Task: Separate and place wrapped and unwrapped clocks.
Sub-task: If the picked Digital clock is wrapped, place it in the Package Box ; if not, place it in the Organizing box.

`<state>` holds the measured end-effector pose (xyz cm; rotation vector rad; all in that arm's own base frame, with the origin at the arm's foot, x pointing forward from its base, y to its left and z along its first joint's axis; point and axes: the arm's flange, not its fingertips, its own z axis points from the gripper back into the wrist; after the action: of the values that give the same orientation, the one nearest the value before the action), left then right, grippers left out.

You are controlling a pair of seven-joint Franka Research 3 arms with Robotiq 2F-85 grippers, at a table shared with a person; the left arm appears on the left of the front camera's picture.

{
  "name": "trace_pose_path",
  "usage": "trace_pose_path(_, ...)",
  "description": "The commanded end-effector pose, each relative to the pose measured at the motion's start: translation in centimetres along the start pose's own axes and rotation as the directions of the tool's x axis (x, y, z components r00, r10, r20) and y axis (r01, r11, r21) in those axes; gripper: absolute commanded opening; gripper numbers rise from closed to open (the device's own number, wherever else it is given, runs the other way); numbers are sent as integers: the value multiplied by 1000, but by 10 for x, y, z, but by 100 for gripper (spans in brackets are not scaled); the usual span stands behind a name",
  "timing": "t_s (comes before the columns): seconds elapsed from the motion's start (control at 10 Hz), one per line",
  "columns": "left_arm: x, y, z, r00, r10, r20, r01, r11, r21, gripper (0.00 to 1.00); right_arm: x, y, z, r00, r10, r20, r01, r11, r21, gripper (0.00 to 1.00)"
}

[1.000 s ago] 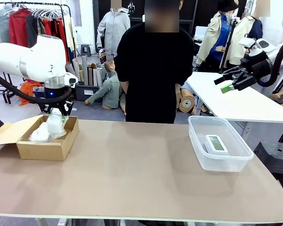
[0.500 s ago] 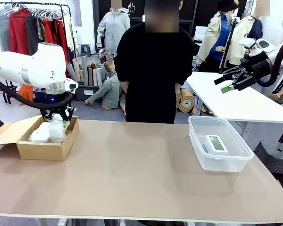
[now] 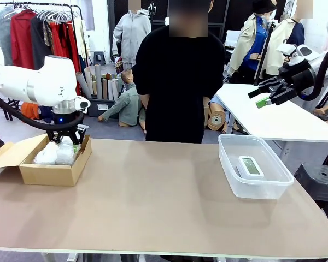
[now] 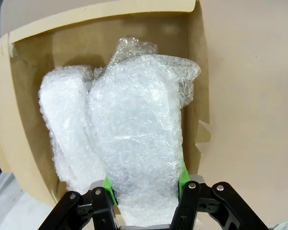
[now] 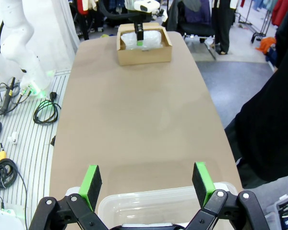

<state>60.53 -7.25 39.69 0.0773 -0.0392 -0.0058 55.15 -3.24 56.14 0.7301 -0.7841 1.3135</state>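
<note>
Two wrapped clocks lie in the brown cardboard box [image 3: 54, 169] at the table's left. My left gripper [image 3: 66, 143] reaches down into the box, shut on the right-hand wrapped clock [image 4: 139, 143], whose bubble wrap bulges between the green pads [image 4: 182, 175]. Beside it on the left lies the other wrapped clock [image 4: 62, 120]. The unwrapped clock [image 3: 251, 166], white with a grey screen, lies in the clear tub [image 3: 229, 169] on the right. High above the tub my right gripper [image 3: 267, 95] hangs open with nothing between its fingers; the right wrist view shows its pads [image 5: 91, 179] spread wide.
A person in black stands at the far side of the table, hands out of sight. The box's flap [image 3: 11, 153] folds out to the left. A broad bare stretch of brown table [image 3: 153, 191] lies between box and tub.
My left gripper has lowered the wrapped clock from above the box down into it, beside the other wrapped one. The right arm has not moved.
</note>
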Motion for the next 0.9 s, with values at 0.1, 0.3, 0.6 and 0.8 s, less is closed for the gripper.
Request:
trace_pose_path(0.1,6,7,-11,1000,-20,-19,19,999,-49,0,2,0,1,1000,4,3,-4,1000,-2,100)
trace_pose_path(0.3,8,7,-18,999,-19,-31,17,999,-47,0,2,0,1,1000,4,3,-4,1000,-2,100)
trace_pose_path(0.6,8,11,-26,999,-3,-46,1,999,-51,0,2,0,1,1000,4,3,-4,1000,-2,100)
trace_pose_path(0.8,9,13,-30,998,4,-58,-7,999,-54,0,2,0,1,1000,4,3,-4,1000,-2,100)
